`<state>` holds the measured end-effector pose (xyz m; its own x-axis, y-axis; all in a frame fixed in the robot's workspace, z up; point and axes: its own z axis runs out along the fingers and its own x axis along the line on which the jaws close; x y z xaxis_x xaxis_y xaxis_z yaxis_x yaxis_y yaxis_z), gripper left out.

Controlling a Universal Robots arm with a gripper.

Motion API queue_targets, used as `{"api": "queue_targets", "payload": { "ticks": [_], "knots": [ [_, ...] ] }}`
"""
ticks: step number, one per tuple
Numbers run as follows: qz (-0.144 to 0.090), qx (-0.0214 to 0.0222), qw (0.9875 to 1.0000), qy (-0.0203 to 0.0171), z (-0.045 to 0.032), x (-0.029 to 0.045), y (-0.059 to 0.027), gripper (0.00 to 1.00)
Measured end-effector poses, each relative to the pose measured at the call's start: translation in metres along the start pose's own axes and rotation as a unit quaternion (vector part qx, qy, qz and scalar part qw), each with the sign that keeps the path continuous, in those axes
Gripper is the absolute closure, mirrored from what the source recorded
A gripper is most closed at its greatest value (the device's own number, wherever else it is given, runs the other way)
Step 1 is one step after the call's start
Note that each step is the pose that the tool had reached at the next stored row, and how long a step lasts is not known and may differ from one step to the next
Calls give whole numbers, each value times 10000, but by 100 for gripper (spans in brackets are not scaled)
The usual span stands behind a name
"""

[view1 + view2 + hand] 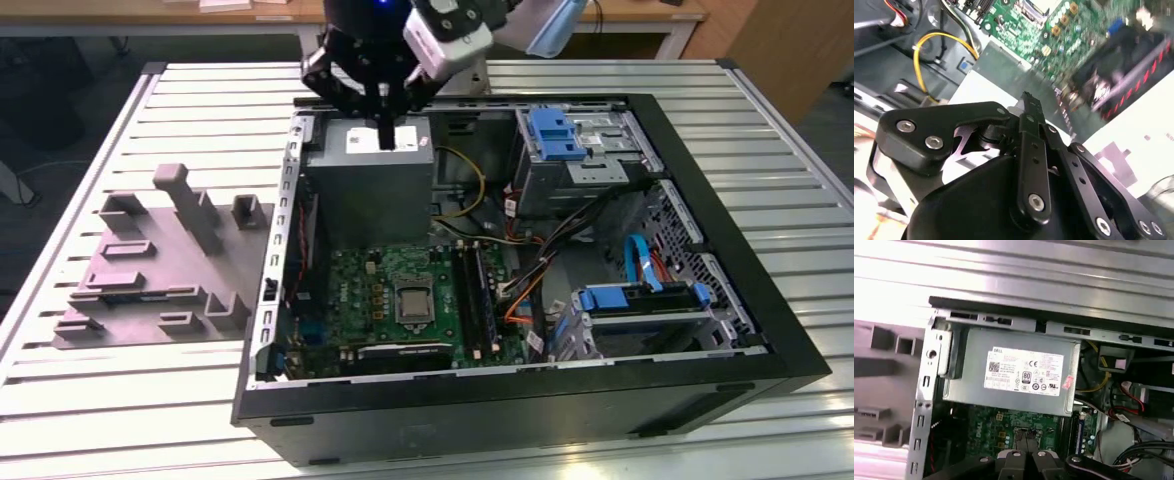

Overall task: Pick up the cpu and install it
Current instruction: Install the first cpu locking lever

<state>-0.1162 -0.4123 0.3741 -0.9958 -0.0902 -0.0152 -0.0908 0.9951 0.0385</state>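
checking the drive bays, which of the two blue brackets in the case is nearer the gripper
The blue bracket on the upper drive cage, beside the power supply under the gripper; the other sits by the case's front corner.

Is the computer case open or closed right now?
Open. The computer case lies on its side with no side panel, leaving the green motherboard and the grey power supply exposed from above.

A white label (1025, 371) lies flat on the power supply (974, 347) in the first wrist view. It carries rows of fine print, a barcode and small round marks. A pink sticker (1070, 382) sits at the label's 4 o'clock corner. In the exterior view the label (380, 138) lies at the case's (747, 300) 11 o'clock corner, its print too small to read.
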Motion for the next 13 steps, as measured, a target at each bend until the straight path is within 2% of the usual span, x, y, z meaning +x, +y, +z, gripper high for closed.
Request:
{"api": "queue_targets", "payload": {
  "ticks": [2,6,9,13],
  "knots": [
    [272,-4,9996,-27,-62,16,47,89],
    [662,-10,9978,-65,-150,36,116,89],
    [805,-12,9967,-78,-182,42,141,89],
    [830,-13,9965,-81,-188,43,145,89]
  ]
}}
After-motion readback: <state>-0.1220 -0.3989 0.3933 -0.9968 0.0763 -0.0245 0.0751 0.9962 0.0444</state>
